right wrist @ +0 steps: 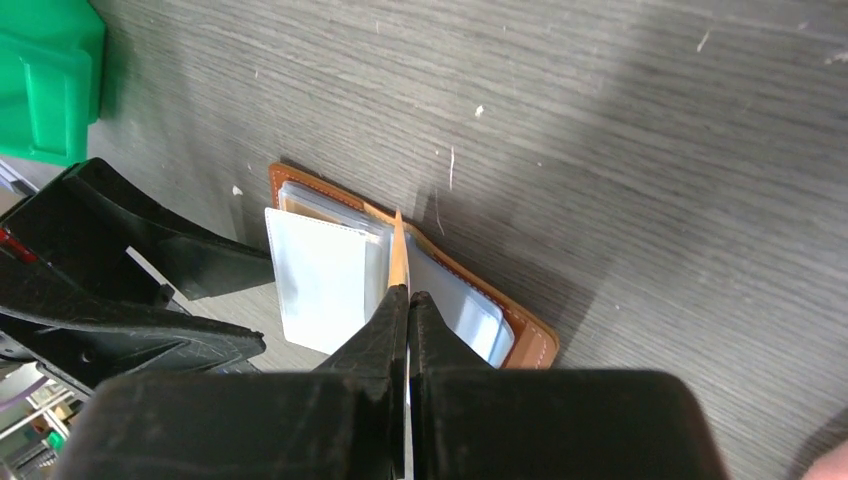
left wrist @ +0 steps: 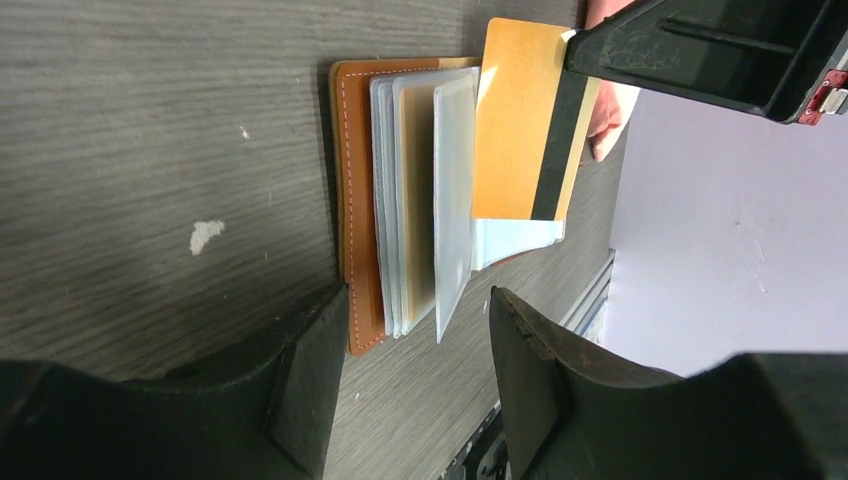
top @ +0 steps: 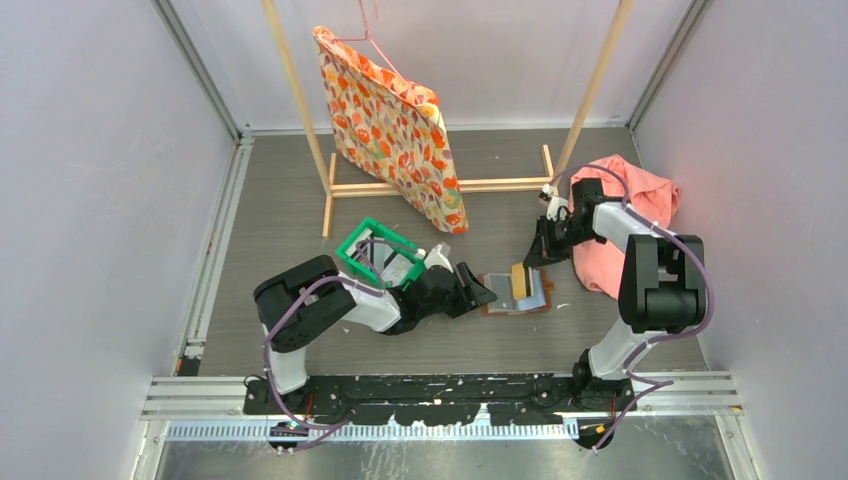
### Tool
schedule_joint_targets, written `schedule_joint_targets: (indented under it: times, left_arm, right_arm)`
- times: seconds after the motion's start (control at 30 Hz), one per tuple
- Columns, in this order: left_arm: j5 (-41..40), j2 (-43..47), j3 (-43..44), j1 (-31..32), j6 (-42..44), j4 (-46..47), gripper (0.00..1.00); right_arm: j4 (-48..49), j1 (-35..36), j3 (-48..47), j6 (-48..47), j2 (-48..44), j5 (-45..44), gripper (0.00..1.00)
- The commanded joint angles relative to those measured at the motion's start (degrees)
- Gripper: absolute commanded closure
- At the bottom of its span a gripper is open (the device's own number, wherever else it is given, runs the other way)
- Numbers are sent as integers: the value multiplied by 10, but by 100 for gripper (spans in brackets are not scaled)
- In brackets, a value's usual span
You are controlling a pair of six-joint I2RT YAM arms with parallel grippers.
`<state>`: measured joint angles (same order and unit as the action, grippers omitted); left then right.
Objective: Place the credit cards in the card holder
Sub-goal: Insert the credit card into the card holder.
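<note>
Top camera: high above the card holder (top: 515,293), on its near side, looking down; I see it small, mid-frame. Left wrist camera: close at its left, looking low across it. Right wrist camera: very close, straight above it. All three views share the card holder and gold card (left wrist: 510,120).

- I'm watching the grey wood-grain surface (top: 270,200).
- The card holder (top: 535,298) is lying open on it.
- The green bin (right wrist: 45,90), wooden rack (top: 500,183) and pink cloth (top: 640,200) are resting there too.
</note>
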<state>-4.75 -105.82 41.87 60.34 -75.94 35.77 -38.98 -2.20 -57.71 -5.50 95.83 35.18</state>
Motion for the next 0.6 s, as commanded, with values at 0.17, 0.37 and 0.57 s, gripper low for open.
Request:
schedule_joint_targets:
  times: [0.17,0.37,0.57]
  left_arm:
    - [18,-24,-5,-40,41,-25,44]
    - [35,-6,-7,-49,76,-16,45]
    - [32,43,-27,-49,132,-34,45]
  right_arm:
    - [64,9,-52,41,36,31,99]
    - [48,1,-67,39,23,33,99]
    - [64,-6,-1,54,-67,36,99]
